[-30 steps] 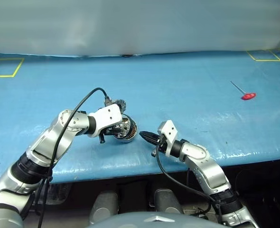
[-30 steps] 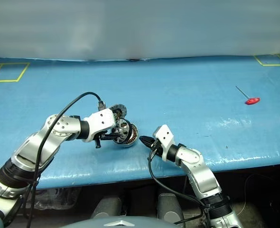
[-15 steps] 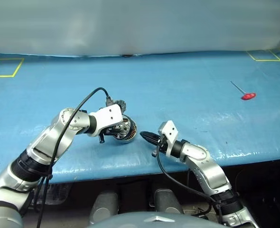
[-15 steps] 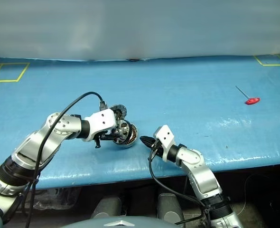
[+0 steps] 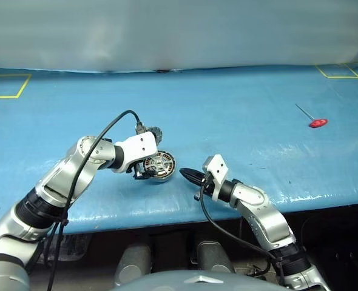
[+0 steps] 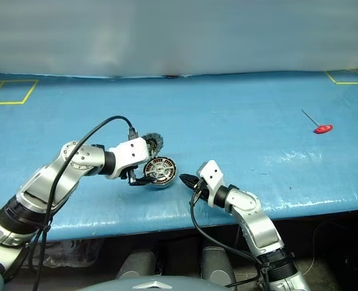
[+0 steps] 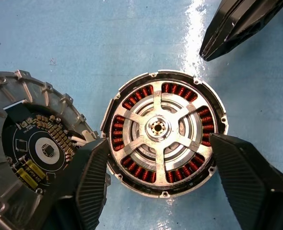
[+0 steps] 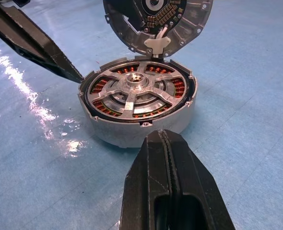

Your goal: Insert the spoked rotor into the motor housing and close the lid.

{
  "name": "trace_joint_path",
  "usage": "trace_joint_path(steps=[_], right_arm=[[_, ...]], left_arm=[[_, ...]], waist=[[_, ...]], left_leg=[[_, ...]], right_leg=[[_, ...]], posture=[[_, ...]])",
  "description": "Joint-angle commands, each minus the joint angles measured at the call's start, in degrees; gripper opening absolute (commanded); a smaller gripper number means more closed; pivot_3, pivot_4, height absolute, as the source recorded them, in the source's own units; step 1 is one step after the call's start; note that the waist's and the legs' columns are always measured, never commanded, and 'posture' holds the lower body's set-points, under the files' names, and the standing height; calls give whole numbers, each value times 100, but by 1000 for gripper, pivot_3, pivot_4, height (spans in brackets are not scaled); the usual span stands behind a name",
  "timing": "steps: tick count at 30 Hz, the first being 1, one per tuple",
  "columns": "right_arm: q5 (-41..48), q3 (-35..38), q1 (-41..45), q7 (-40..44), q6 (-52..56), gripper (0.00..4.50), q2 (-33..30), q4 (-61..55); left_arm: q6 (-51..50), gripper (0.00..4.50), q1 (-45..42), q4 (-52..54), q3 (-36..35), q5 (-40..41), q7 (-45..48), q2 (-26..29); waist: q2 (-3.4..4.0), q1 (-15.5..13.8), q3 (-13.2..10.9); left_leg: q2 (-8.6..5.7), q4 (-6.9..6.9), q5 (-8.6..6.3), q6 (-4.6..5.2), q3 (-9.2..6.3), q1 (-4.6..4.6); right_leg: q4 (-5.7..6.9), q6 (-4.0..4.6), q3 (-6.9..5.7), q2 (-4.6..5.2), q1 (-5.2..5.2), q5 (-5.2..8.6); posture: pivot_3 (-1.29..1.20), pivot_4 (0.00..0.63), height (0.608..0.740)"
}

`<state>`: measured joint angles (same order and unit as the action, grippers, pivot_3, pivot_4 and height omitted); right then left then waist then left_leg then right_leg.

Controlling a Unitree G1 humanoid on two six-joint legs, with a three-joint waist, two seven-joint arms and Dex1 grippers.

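We see the left gripper point(image 7: 158, 177) spread wide, its two black fingers point(image 7: 91, 182) standing on either side of the motor housing point(image 7: 163, 132) without clamping it. The spoked rotor point(image 7: 159, 128) sits inside the housing, its silver spokes and hub lying within the ring of copper windings. The lid point(image 7: 29, 139) stands swung open beside the housing, joined at its edge, dark circuit face showing.

The right gripper point(image 8: 169, 184) has its jaws pressed together on nothing, its tip pointing at the housing's wall from just beside it.

The housing rests on the blue table point(image 5: 239, 115) near its front edge. A red-handled tool point(image 5: 312, 119) lies well apart, toward the far right corner.
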<state>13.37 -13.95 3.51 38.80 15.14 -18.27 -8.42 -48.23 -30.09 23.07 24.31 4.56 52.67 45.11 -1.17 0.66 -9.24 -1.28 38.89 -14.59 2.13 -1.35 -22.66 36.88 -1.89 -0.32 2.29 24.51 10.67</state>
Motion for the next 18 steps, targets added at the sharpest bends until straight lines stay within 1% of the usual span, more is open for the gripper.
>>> trace_joint_path(steps=[1,5,9,13,16,18], right_arm=[[7,73,30,12,-126,0,1,-136],[14,85,41,12,-127,0,0,-133],[28,115,29,-5,-130,0,-4,-172],[63,160,30,-34,-10,0,-42,-348],[98,193,54,-22,115,0,-87,-488],[130,209,108,-10,216,0,-127,-581]], left_arm=[[20,4460,-138,78,-62,-19,42,17],[9,4460,-157,178,-155,57,31,-23],[64,4460,63,410,-592,370,-109,-229],[175,4460,831,803,-1260,759,-340,-441],[386,4460,1444,1057,-1537,791,-587,-511],[543,4086,1921,1232,-1763,855,-826,-674]], waist=[[0,0,0],[0,1,0],[0,-1,0],[5,19,-3],[6,10,-4],[9,-2,-5]], left_leg=[[0,0,0,0,0,0],[0,0,0,0,0,0],[0,0,0,0,0,-1],[5,-3,-3,4,6,1],[11,-5,-3,3,4,1],[11,-5,-3,3,3,1]], right_leg=[[0,0,0,0,0,0],[0,0,0,0,0,0],[0,0,0,1,0,0],[-4,0,5,16,2,0],[-4,3,6,22,4,1],[-3,3,6,22,3,2]], posture=[[0,150,740],[0,150,740],[0,150,740],[0,150,740],[0,150,740],[0,150,740]])
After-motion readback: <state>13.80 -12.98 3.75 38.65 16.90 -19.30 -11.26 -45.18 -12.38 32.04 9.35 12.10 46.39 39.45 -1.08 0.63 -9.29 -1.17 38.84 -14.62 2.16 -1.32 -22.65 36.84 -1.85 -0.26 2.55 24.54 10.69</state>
